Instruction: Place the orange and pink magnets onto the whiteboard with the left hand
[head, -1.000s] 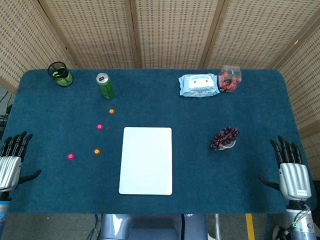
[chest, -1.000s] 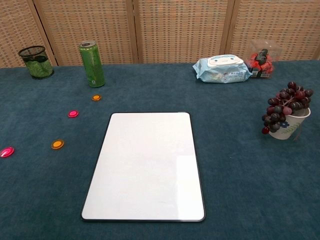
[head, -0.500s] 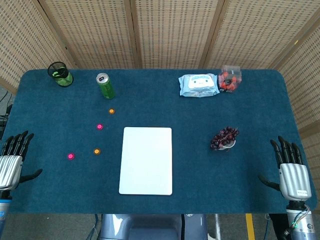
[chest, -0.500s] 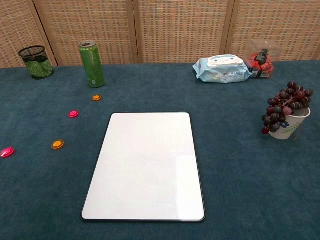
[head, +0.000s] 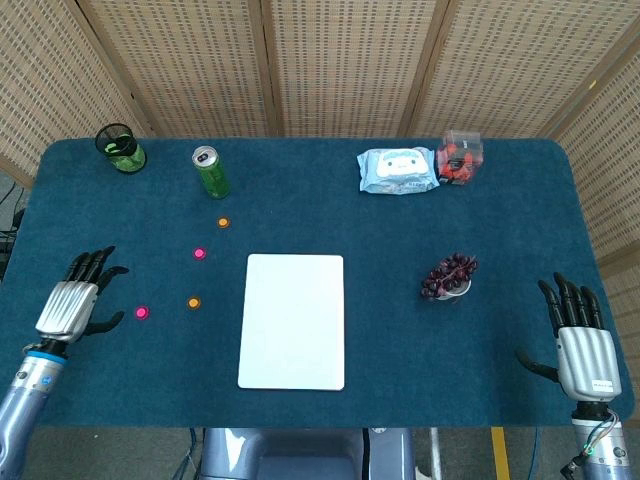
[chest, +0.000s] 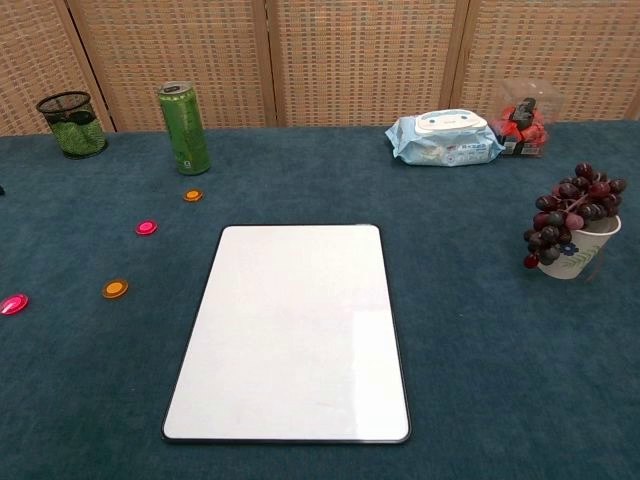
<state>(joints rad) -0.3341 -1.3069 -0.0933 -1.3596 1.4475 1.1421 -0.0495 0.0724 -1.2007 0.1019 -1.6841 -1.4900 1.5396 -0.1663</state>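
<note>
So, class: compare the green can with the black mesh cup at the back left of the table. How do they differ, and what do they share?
The green can is tall, slim and solid-walled; the mesh cup is short, wide and see-through. The can has a silver top with a small opening; the cup is fully open and holds something green. Both stand upright on the blue table.

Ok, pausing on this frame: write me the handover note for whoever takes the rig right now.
Left hand: open, holding nothing, over the table's left side, near the nearest pink magnet.
Right hand: open, empty, at the table's right edge.
Magnets: all four lie on the cloth left of the whiteboard: the nearer orange magnet, the second pink magnet, and the far orange magnet by the green can.
Done: nothing; the whiteboard is bare.
Left: pick up each magnet with the left hand and set it on the whiteboard.
</note>
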